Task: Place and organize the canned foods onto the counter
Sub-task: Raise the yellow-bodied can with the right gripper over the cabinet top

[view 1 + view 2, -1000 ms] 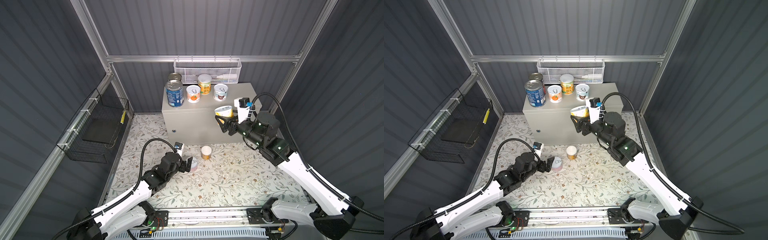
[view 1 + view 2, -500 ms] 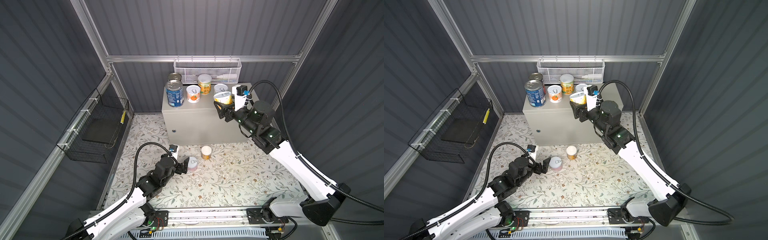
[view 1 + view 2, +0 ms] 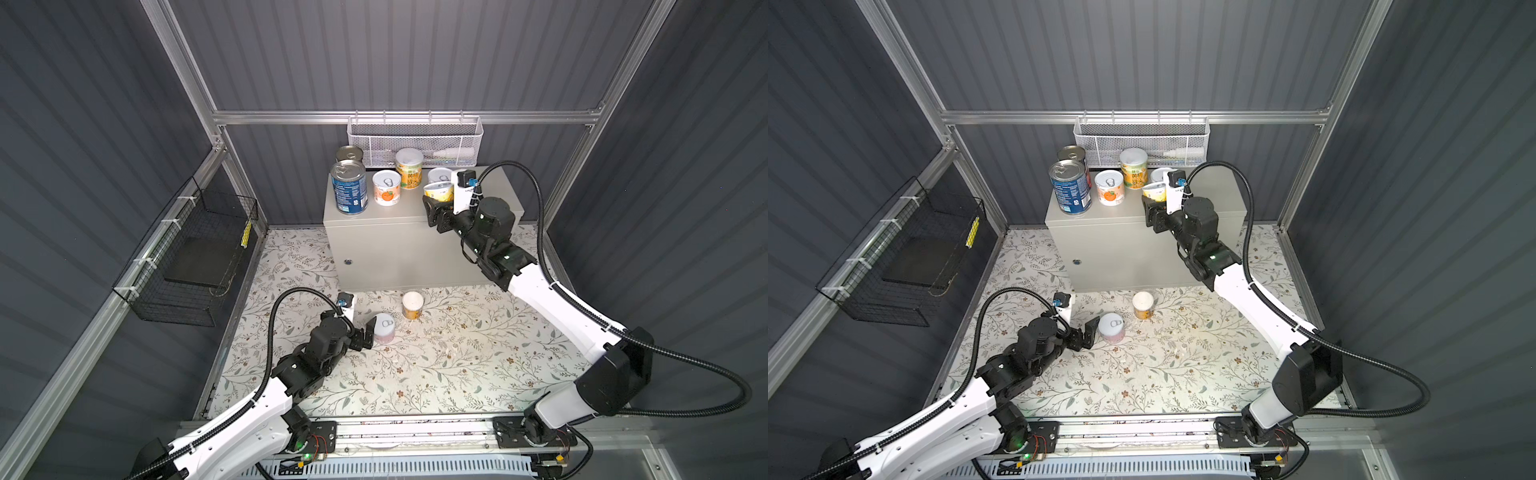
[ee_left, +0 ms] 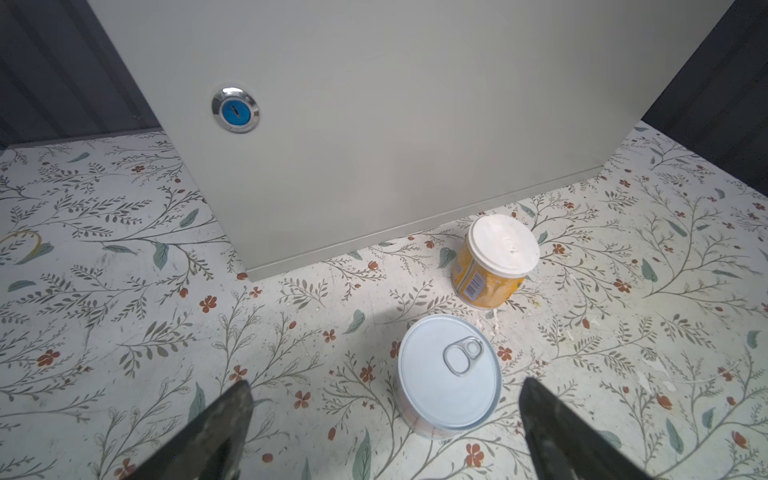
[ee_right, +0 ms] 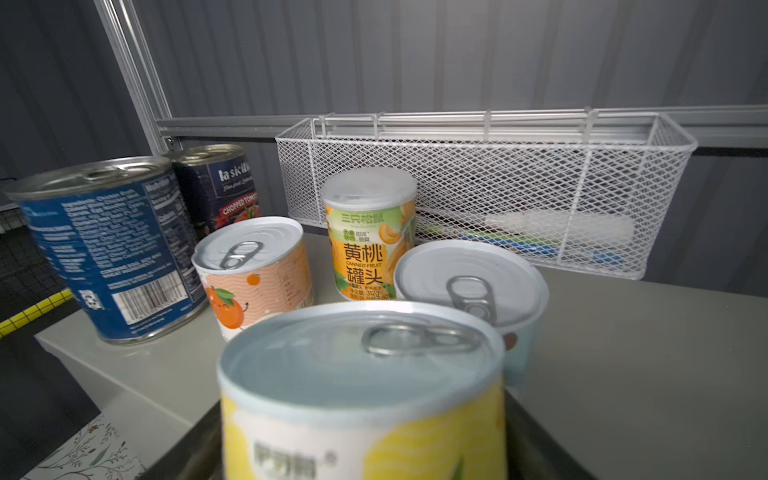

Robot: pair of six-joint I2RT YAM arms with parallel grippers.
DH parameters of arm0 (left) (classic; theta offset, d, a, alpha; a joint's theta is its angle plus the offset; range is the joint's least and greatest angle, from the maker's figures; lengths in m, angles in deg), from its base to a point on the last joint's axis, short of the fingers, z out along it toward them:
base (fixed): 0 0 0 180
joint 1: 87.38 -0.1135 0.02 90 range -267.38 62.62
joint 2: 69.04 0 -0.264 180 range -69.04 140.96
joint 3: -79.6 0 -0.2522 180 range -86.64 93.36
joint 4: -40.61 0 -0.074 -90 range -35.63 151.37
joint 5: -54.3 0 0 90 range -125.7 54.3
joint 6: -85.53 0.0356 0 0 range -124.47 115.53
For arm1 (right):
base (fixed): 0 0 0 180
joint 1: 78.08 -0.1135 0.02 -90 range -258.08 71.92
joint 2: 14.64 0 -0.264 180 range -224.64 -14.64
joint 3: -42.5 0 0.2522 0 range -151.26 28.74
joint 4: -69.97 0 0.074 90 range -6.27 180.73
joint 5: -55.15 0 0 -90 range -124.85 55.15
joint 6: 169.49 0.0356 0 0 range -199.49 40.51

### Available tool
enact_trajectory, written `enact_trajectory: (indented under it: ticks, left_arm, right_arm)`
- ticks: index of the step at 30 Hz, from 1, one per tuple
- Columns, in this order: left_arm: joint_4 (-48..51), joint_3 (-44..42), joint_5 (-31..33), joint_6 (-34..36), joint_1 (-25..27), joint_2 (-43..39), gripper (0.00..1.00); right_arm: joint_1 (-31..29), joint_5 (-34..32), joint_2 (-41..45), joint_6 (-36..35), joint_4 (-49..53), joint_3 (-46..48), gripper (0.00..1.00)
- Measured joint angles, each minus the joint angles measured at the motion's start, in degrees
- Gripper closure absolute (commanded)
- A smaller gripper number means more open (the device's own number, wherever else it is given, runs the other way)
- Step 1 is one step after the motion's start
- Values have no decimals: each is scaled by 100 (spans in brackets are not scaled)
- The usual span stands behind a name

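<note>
Two cans stand on the floor (image 3: 457,361) before the counter's (image 3: 395,249) front: the pink can (image 3: 383,328), now just ahead of the left gripper's (image 3: 365,333) wide jaws, and the orange can (image 3: 412,305) beyond. The right gripper (image 3: 435,206), clamped on the yellow can (image 3: 438,192), has moved from the front edge to over the top; the pale can (image 3: 437,174) just behind limits placement. The white mesh basket (image 3: 415,139) hangs rearmost.

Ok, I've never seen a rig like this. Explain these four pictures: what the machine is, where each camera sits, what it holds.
It is two white robot arms in a grey booth. Two pictures look down from two overhead cameras; the other two come from each arm's wrist. The right gripper holds a yellow-labelled can at the beige counter, where five cans stand. The left gripper is open by a pink can on the flowered floor, a white-lidded yellow can nearby.
</note>
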Motion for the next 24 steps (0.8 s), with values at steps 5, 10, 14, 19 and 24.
enact_trajectory:
  ticks: [5,10,14,19,24]
  left_arm:
    - [-31,0,11,4,0,170,0]
    - [-24,0,11,2,0,238,0]
    - [-28,0,-11,2,0,234,0]
    - [-46,0,-28,2,0,236,0]
    - [-44,0,-42,0,0,372,0]
  right_arm:
    - [120,59,-367,-26,33,-424,22]
    - [175,66,-568,-33,46,-686,22]
    - [177,37,-748,-28,46,-787,19]
    - [177,-9,-892,44,-107,-787,12]
    - [181,-50,-907,96,-216,-787,2]
